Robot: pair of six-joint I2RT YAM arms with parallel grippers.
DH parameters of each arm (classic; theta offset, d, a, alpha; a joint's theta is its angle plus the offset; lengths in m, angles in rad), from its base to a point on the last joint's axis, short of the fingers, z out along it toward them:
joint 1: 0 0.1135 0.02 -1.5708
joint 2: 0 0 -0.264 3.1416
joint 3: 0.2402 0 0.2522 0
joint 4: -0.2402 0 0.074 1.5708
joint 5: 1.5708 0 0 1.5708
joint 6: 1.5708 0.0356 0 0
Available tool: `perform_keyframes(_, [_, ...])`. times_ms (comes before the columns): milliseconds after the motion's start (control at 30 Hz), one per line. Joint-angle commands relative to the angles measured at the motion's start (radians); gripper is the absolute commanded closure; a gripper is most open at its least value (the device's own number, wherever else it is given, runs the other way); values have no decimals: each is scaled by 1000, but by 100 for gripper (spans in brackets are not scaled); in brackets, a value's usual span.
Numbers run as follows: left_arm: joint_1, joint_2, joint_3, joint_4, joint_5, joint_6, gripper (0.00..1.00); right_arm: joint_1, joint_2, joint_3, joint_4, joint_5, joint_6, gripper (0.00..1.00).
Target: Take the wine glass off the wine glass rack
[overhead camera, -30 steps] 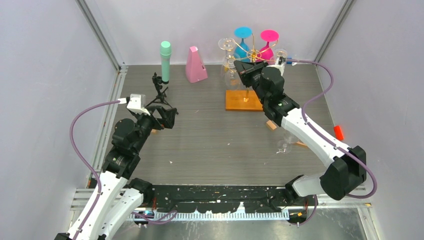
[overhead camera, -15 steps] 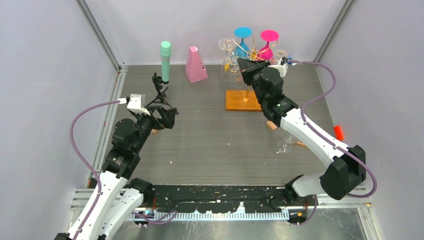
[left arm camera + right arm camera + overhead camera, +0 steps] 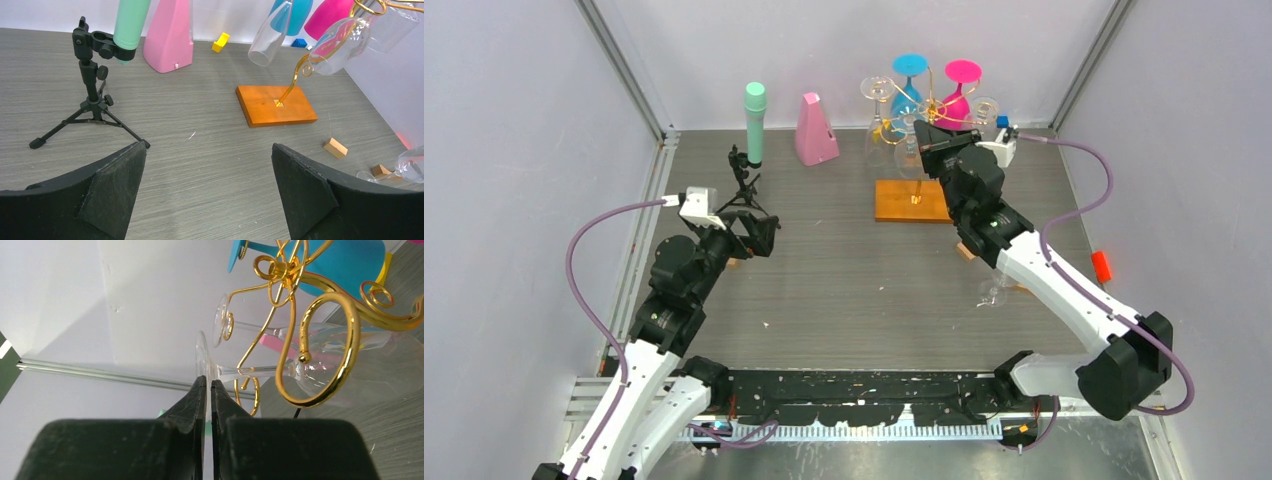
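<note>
The gold wire wine glass rack (image 3: 929,100) stands on its orange-brown base (image 3: 911,200) at the back. Clear, blue (image 3: 910,66) and pink (image 3: 962,70) glasses hang from its arms. My right gripper (image 3: 922,128) is up at the rack's arms. In the right wrist view it (image 3: 208,382) is shut on the thin round foot of a clear wine glass (image 3: 201,352). That glass's stem lies in a curled gold arm (image 3: 345,325). My left gripper (image 3: 764,232) is open and empty, high over the table, far left of the rack (image 3: 292,85).
A black tripod (image 3: 742,185), a mint cylinder (image 3: 754,122) and a pink metronome (image 3: 814,130) stand at the back left. Another clear glass (image 3: 996,292) lies on the table under my right arm. A wooden block (image 3: 965,250) and a red piece (image 3: 1102,265) lie at the right.
My right gripper has shifted right along the rack's arms, still shut on the glass foot. The left arm has not moved.
</note>
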Motion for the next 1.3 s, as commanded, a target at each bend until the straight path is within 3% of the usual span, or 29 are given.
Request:
perform_keyframes(0, [-1,-3,2,31,6,1,0,5,-75,13,17,61,40,100])
perform_keyframes(333, [-1,9,0,62,107,-12,0,5,-170,-1,-181,-28,86,100])
perform_keyframes(600, [-1,112,-29,357,327,-136,0,5,-249,-30,-280,-122,117,100])
perform_keyframes(700, [-1,189,-54,536,369,-211,0,4,-261,-22,-287,-234,121,100])
perform_keyframes(800, [-4,312,-36,734,549,-249,0,5,-254,0,-281,-372,104,100])
perform_keyframes(967, [-35,536,78,848,804,-200,1,4,-235,19,-238,-627,137,100])
perform_keyframes(1100, [-48,641,130,926,852,-197,4,4,-206,20,-187,-788,200,100])
perform_keyframes(1267, [-60,675,171,969,853,-188,8,4,-192,-21,-91,-855,287,100])
